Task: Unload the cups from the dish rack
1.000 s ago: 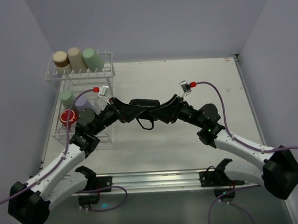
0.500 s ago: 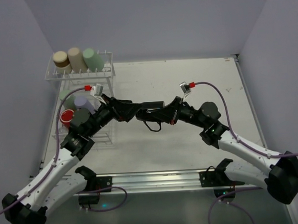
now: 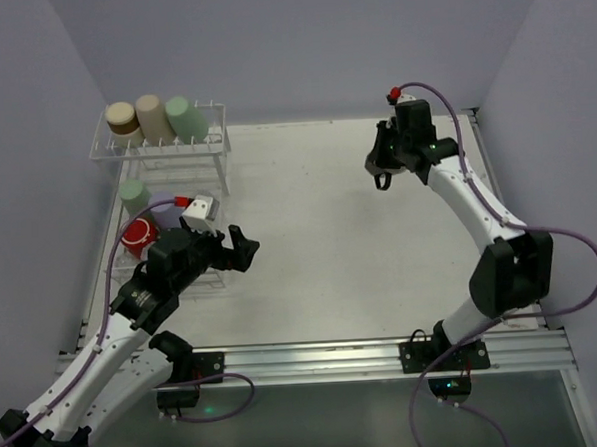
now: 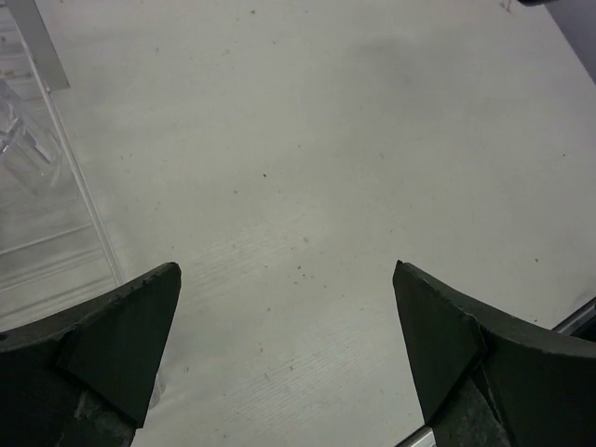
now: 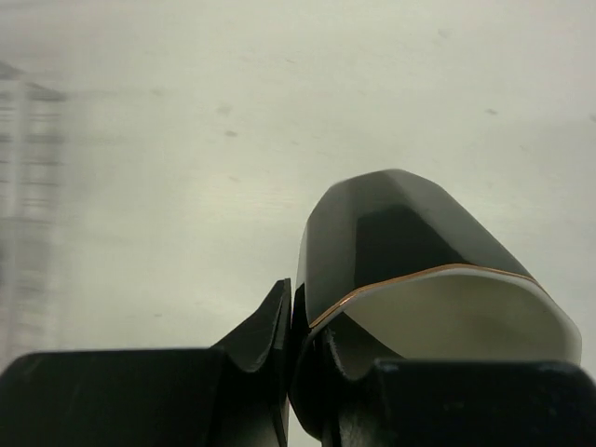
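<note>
The white dish rack point(image 3: 213, 153) stands at the far left. Its raised shelf holds a tan-brown cup point(image 3: 123, 117), a beige cup point(image 3: 153, 115) and a pale green cup point(image 3: 186, 117). Its base holds a green cup point(image 3: 134, 195), a purple cup point(image 3: 167, 204) and a red cup point(image 3: 137, 235). My right gripper point(image 3: 380, 169) is at the far right of the table, shut on the rim of the black cup point(image 5: 410, 233) with the cream inside, one finger inside and one outside point(image 5: 303, 326). My left gripper point(image 3: 242, 248) is open and empty over bare table next to the rack point(image 4: 284, 275).
A clear glass cup point(image 4: 23, 149) lies in the rack base at the left edge of the left wrist view. Lilac walls close in the table at the back and both sides. A metal rail point(image 3: 316, 358) runs along the near edge.
Both grippers were together at the table's middle. The right arm has swung to the far right with the black cup; the left arm has pulled back toward the rack, jaws open.
</note>
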Robot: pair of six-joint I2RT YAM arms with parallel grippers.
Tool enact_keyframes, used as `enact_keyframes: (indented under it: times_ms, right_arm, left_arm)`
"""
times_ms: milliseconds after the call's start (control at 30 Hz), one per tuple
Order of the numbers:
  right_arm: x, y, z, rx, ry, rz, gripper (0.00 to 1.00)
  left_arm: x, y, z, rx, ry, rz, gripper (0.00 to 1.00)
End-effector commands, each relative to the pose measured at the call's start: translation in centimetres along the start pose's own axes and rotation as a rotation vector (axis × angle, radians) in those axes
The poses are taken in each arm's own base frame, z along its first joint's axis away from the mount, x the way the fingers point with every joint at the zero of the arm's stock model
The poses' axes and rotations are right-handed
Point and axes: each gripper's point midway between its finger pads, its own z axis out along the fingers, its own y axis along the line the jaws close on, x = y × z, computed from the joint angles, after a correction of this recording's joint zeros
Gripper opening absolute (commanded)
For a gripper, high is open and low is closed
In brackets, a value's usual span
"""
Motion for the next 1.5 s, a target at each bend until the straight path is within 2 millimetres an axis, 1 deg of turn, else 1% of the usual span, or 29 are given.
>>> enact_keyframes:
  times_ms: [0, 33, 67, 100, 133, 167, 200, 233, 300, 333, 467, 633, 733, 767, 833, 933, 967, 1000, 1100, 1133, 1167, 1200, 1233, 1300, 1333, 1367, 1400, 1433, 1467]
  right_arm:
    - [1.5, -7.1, 1.4, 0.252, 0.184, -0.106, 0.00]
    - [1.1, -8.8, 1.9, 0.285, 0.199, -0.096, 0.00]
    - [0.1, -9.4, 2.0, 0.301, 0.201, -0.095, 0.00]
    - [0.5, -11.2, 3.3, 0.334, 0.236, -0.093, 0.00]
    - [0.7, -11.9, 3.7, 0.344, 0.257, -0.087, 0.00]
    - [-0.2, -12.2, 4.1, 0.344, 0.247, -0.084, 0.00]
    - [-0.1, -13.1, 4.6, 0.349, 0.259, -0.076, 0.00]
    - [0.7, -13.9, 5.7, 0.353, 0.290, -0.069, 0.00]
    - [1.1, -14.8, 6.2, 0.367, 0.310, -0.058, 0.00]
    - [1.9, -15.2, 6.9, 0.372, 0.337, -0.060, 0.00]
    - [3.0, -15.7, 7.7, 0.385, 0.368, -0.057, 0.00]
    - [3.4, -16.1, 8.0, 0.401, 0.381, -0.057, 0.01]
    - [3.5, -16.3, 7.9, 0.414, 0.380, -0.060, 0.15]
    - [3.3, -16.4, 7.7, 0.420, 0.375, -0.060, 0.28]
    - [2.2, -16.1, 7.1, 0.430, 0.338, -0.053, 0.39]
    - [-0.8, -14.0, 5.5, 0.381, 0.230, -0.034, 0.60]
    - [-1.6, -13.2, 5.0, 0.362, 0.196, -0.035, 0.70]
    - [-3.4, -12.0, 3.4, 0.343, 0.128, -0.031, 0.74]
    - [-4.8, -9.3, 1.6, 0.260, 0.042, -0.010, 0.79]
    - [-5.5, -8.1, 0.2, 0.218, -0.018, -0.007, 0.80]
    - [-5.6, -7.2, -0.5, 0.195, -0.049, -0.008, 0.80]
    - [-5.6, -6.3, -1.1, 0.171, -0.079, 0.004, 0.80]
    - [-5.7, -4.9, -2.5, 0.112, -0.138, 0.004, 0.81]
    - [-4.6, -1.4, -3.6, -0.008, -0.174, 0.005, 0.82]
    - [-3.8, -0.4, -4.6, -0.057, -0.221, 0.001, 0.82]
    - [-2.7, 1.9, -5.1, -0.132, -0.217, -0.001, 0.82]
    - [-1.8, 2.9, -5.4, -0.175, -0.219, -0.002, 0.82]
    - [-0.5, 3.5, -6.0, -0.217, -0.226, 0.010, 0.81]
    - [0.7, 5.3, -6.4, -0.296, -0.204, 0.026, 0.81]
  left_arm:
    - [-0.5, -0.6, -0.6, 0.049, -0.013, 0.065, 1.00]
    - [-0.6, -0.5, -0.7, 0.046, -0.018, 0.074, 1.00]
    - [-0.6, -0.4, -0.8, 0.040, -0.025, 0.080, 1.00]
    - [-0.6, -0.3, -0.8, 0.036, -0.026, 0.080, 1.00]
    - [-0.6, -0.5, -0.9, 0.047, -0.027, 0.079, 1.00]
    - [-0.7, -0.6, -1.1, 0.054, -0.035, 0.079, 1.00]
    - [-0.8, -0.6, -1.2, 0.053, -0.040, 0.076, 1.00]
    - [-0.9, -0.5, -1.3, 0.045, -0.047, 0.077, 1.00]
    - [-1.0, -0.2, -1.5, 0.033, -0.057, 0.075, 1.00]
    - [-1.0, -0.2, -1.5, 0.029, -0.057, 0.073, 1.00]
    - [-0.8, -0.1, -1.3, 0.024, -0.044, 0.075, 1.00]
    - [-0.7, 0.4, -1.0, -0.004, -0.033, 0.073, 1.00]
    - [-0.7, 1.3, -0.9, -0.056, -0.037, 0.069, 1.00]
    - [-0.7, 1.6, -0.9, -0.069, -0.034, 0.067, 1.00]
    - [-0.9, 2.4, -0.9, -0.115, -0.040, 0.059, 1.00]
    - [-1.2, 3.5, -0.9, -0.182, -0.047, 0.053, 1.00]
    - [-1.5, 4.1, -1.0, -0.219, -0.057, 0.047, 1.00]
    - [-1.7, 4.3, -1.1, -0.234, -0.061, 0.042, 1.00]
    - [-2.3, 5.1, -1.4, -0.293, -0.079, 0.014, 1.00]
    - [-2.3, 5.3, -1.5, -0.316, -0.066, -0.003, 1.00]
    - [-2.3, 5.9, -1.7, -0.358, -0.067, -0.012, 1.00]
    - [-2.3, 6.4, -1.9, -0.386, -0.067, -0.019, 1.00]
    - [-1.8, 6.9, -2.0, -0.420, -0.044, -0.031, 1.00]
    - [-2.2, 7.9, -2.5, -0.492, -0.054, -0.044, 1.00]
    - [-1.8, 8.4, -2.7, -0.525, -0.037, -0.057, 1.00]
    - [-2.4, 8.9, -3.2, -0.568, -0.056, -0.066, 1.00]
    - [-2.6, 9.2, -3.5, -0.596, -0.060, -0.072, 1.00]
    - [-2.0, 9.7, -4.2, -0.638, -0.039, -0.095, 1.00]
    - [-2.8, 10.5, -5.2, -0.701, -0.068, -0.105, 1.00]
